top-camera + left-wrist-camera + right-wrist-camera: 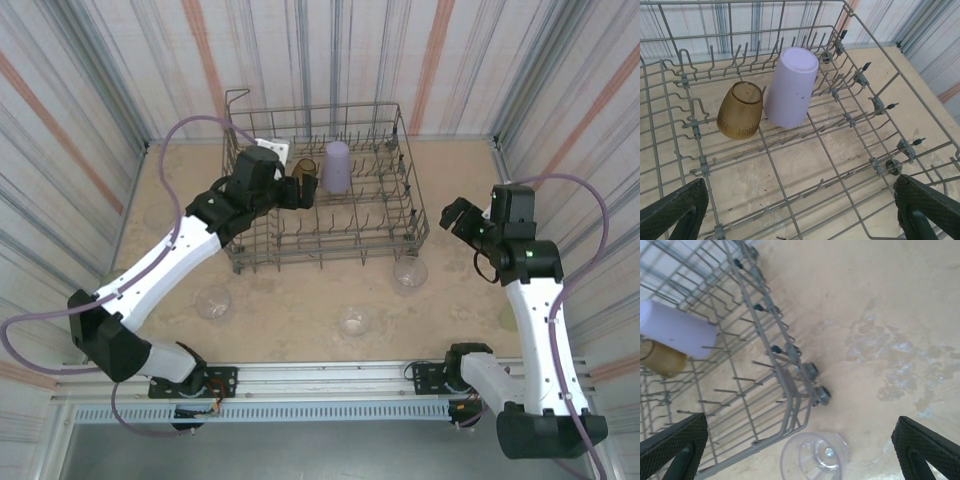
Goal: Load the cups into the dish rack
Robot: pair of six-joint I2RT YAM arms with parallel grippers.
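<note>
The grey wire dish rack stands mid-table. Inside it, a pale lavender cup rests upside down beside an amber-brown cup. My left gripper hovers over the rack's left part, open and empty. Its wrist view looks down on the amber cup, the lavender cup and the rack wires. My right gripper hangs open right of the rack. Between its fingers, below, a clear cup stands on the table at the rack's corner.
Three clear cups stand on the table in front of the rack: one at its right corner, one near the middle, one to the left. Striped walls close in the table on three sides.
</note>
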